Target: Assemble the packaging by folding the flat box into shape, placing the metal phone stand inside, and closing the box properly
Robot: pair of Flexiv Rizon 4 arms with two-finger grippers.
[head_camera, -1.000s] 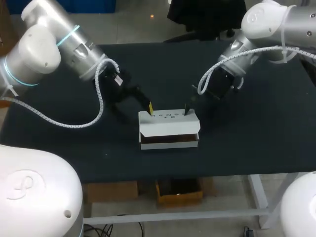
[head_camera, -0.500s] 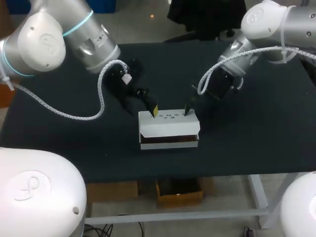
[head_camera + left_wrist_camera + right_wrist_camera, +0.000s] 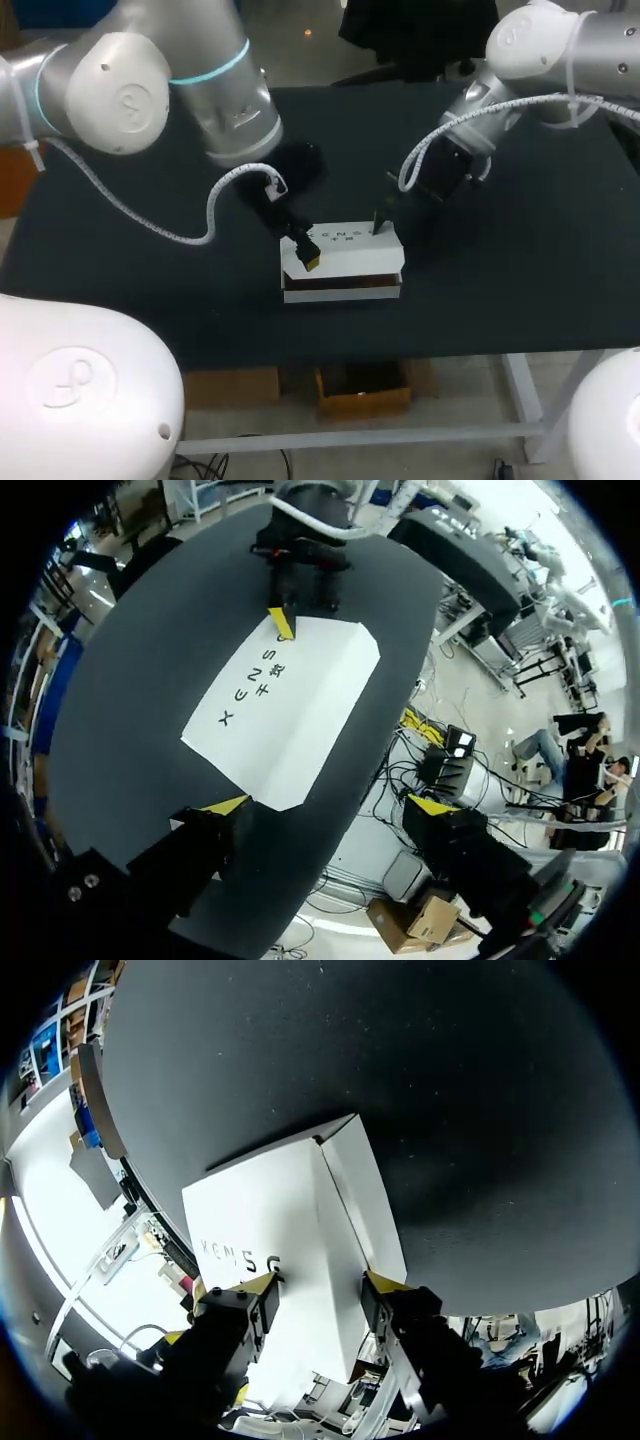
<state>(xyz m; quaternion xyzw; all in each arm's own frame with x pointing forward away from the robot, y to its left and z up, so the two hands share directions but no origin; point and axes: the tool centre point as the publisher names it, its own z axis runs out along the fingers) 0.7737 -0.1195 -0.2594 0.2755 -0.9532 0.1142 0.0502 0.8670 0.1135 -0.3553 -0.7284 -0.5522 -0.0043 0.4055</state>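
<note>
The box (image 3: pixel 350 255) is a white rectangular carton folded into shape. It lies flat on the dark tabletop (image 3: pixel 500 290), slightly toward 6 o'clock from the tabletop's centre. Its broad top face is plain white and carries a short row of dark letters along the 12 o'clock edge. In the head view a dark brown band runs along the 6 o'clock side, between the white top panel and a thin white lower edge. In the left wrist view the box (image 3: pixel 285 715) shows a flat, smooth top with crisp corners, and no flap stands up. In the right wrist view the box (image 3: pixel 290 1220) shows its top face and one narrow end face meeting at a sharp folded edge. The left hand (image 3: pixel 303 252) is over the 9 o'clock end of the box. It is released, with its fingers spread wide: one yellow fingertip (image 3: pixel 225 803) sits at the nearest corner of the box and the other is well clear of the carton. The right hand (image 3: pixel 380 222) is at the 1 o'clock corner of the box. Its fingers are parted and hold the end of the box between them, and both yellow tips (image 3: pixel 255 1285) rest at the lettered end of the box, astride the folded edge. The metal phone stand cannot be seen in any view.
</note>
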